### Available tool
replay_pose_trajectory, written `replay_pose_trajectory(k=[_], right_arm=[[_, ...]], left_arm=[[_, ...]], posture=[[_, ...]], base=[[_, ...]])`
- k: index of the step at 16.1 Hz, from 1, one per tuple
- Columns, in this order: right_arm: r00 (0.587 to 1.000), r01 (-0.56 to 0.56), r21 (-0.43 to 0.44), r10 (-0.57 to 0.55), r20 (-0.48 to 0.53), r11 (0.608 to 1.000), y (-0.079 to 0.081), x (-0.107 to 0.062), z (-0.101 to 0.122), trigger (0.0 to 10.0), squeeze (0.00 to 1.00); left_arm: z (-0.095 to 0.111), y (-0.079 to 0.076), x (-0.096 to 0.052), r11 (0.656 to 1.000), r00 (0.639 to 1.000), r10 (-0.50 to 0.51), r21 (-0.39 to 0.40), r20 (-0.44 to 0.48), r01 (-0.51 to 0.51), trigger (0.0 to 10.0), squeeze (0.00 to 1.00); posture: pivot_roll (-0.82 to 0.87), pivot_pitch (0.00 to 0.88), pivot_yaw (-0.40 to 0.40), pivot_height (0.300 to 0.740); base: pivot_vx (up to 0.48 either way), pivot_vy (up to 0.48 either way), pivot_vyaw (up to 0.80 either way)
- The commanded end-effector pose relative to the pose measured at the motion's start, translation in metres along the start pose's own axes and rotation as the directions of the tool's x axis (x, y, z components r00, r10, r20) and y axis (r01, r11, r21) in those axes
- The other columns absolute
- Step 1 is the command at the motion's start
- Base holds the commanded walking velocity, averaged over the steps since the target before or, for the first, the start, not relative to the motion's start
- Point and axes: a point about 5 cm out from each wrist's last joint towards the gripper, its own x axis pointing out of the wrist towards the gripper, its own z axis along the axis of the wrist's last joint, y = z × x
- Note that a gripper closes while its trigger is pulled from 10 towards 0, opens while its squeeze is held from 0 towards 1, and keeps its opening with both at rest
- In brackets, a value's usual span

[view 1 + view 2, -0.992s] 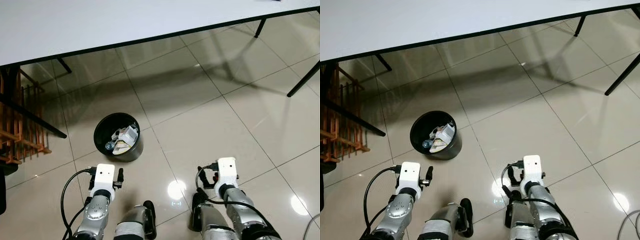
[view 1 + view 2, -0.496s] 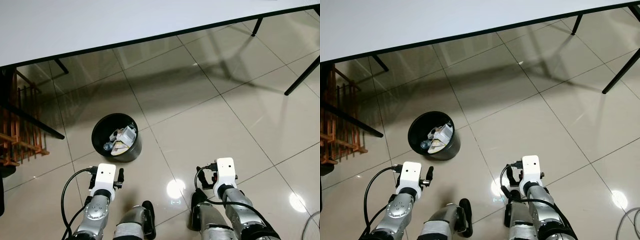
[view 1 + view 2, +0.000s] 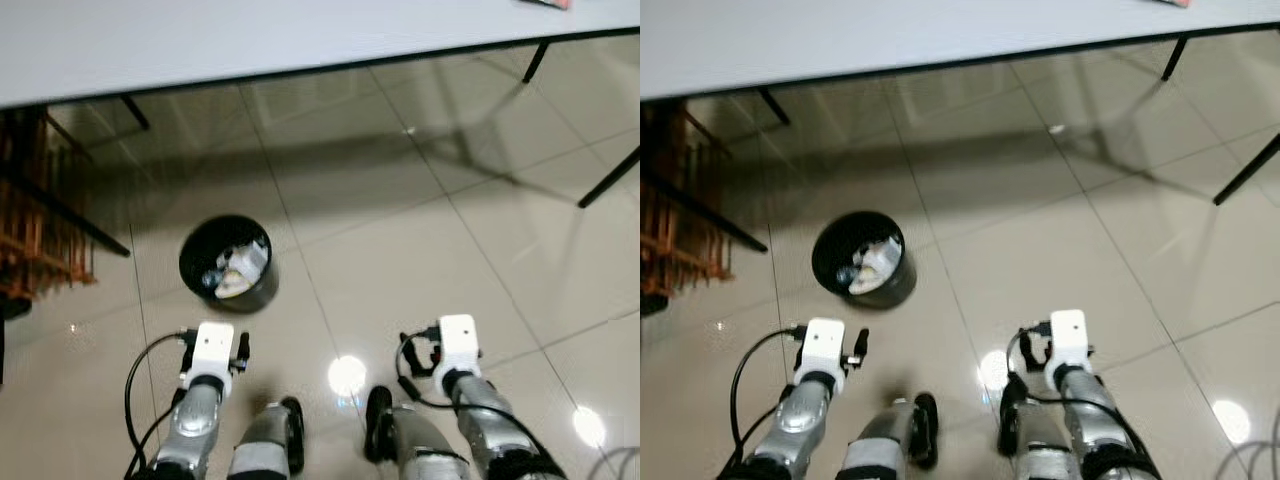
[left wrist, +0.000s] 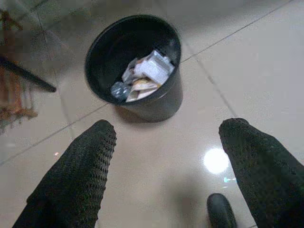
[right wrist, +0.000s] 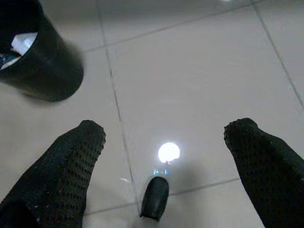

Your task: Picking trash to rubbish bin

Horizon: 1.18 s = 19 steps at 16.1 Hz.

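Note:
A black round rubbish bin (image 3: 258,296) stands on the tiled floor ahead of me, slightly to my left. It holds crumpled white paper (image 4: 152,69) and a small bottle (image 4: 118,90). My left gripper (image 4: 168,137) hangs low and open, its fingers (image 4: 85,161) empty, with the bin (image 4: 161,102) a short way beyond them. My right gripper (image 5: 166,133) is open and empty too, over bare tile to the right of the bin (image 5: 47,76). Both silver arms (image 3: 200,400) are held down near my legs.
A white table (image 3: 300,40) spans the far side, with black legs (image 3: 610,175) at the right. A wooden rack (image 3: 40,230) stands at the left under the table. My black feet (image 3: 290,440) show at the bottom. Glossy tile lies to the right.
The whole picture has shifted and is blurred, so the camera has moved. The bin has shifted slightly up and to the left in view relative to both open grippers.

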Motion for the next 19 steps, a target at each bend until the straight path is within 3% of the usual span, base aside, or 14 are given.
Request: replay_pose_trajectory(k=[1, 10, 19], right_arm=[[0.999, -0.005, 0.007, 0.005, -0.038, 1.000, 0.0029, -0.0044, -0.0120, 10.0, 0.00], [0.999, -0.009, 0.003, 0.009, -0.040, 1.000, 0.0026, -0.0045, -0.0122, 10.0, 0.00], [0.999, -0.003, 0.010, 0.003, -0.039, 1.000, 0.0007, -0.0051, -0.0125, 10.0, 0.00]], left_arm=[[-0.0156, 0.0032, -0.0079, 1.000, 0.998, 0.015, 0.004, -0.058, -0.014, 10.0, 0.00], [-0.0146, 0.0036, -0.0072, 1.000, 0.998, 0.014, 0.002, -0.054, -0.014, 10.0, 0.00], [-0.0126, 0.0005, -0.0064, 0.999, 0.999, 0.006, -0.054, -0.049, -0.008, 10.0, 0.00]], posture=[[0.04, 0.319, 0.118, 0.740], [0.04, 0.308, 0.115, 0.740], [0.04, 0.323, 0.112, 0.740]], base=[[0.000, -0.285, 0.00], [0.000, -0.256, 0.00], [0.000, 0.000, 0.00]])
